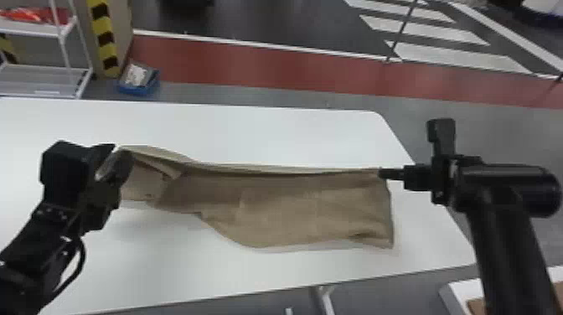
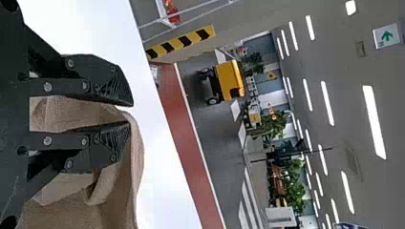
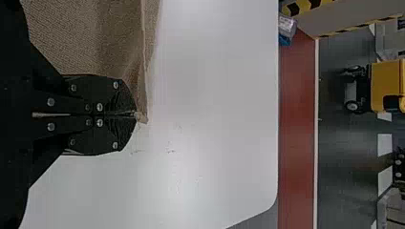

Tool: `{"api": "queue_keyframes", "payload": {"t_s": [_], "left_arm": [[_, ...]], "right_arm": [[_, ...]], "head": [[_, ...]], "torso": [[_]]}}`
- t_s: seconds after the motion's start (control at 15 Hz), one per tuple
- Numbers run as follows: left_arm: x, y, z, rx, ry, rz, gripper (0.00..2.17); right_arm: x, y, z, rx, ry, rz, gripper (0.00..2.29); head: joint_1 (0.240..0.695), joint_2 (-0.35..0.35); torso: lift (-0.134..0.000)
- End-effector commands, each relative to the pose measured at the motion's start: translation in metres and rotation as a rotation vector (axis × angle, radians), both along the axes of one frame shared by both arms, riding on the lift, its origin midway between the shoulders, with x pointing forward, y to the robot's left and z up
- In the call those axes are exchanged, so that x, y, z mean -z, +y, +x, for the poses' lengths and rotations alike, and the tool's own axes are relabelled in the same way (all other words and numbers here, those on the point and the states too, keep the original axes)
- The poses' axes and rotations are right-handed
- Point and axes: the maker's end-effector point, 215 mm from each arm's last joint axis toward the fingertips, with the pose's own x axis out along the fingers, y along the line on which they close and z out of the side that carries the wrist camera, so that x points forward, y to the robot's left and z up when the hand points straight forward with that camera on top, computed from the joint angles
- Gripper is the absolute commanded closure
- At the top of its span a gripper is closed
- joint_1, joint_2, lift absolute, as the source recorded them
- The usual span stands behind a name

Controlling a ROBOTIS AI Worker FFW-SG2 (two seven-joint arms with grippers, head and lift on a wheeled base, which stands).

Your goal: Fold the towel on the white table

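The towel (image 1: 272, 205) stretches left to right across the white table (image 1: 251, 134). The right gripper (image 3: 136, 114) pinches its far right corner; the left gripper (image 2: 131, 114) is slightly open at the left end, and should centre the edge before closing, avoiding slack or tugging.

The long, brown cloth towel (image 1: 285, 205) stretches over the flat, white table (image 1: 259, 134) with round corners. Its right end is near the table's right edge. The middle is wide and mostly smooth. The left end is crumpled and looks lifted off the table.
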Motion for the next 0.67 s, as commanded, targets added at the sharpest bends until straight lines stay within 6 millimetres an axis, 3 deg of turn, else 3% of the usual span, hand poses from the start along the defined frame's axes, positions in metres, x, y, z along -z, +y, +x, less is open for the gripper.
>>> {"api": "queue_keyframes", "payload": {"t_s": [0.0,0.33,0.6], "left_arm": [[0.01,0.0,-0.001,-0.004,0.012,0.019,0.16],[0.023,0.003,0.0,-0.007,0.025,0.028,0.16],[0.022,-0.014,0.0,0.036,-0.007,0.013,0.16]], "right_arm": [[-0.007,-0.021,-0.004,0.037,-0.01,-0.003,1.39],[-0.016,-0.064,-0.012,0.1,-0.038,-0.016,1.39],[-0.01,-0.072,-0.019,0.111,-0.033,-0.019,1.39]], "head": [[0.695,-0.274],[0.695,-0.313],[0.695,-0.344]], "torso": [[-0.12],[-0.12],[-0.12]]}}
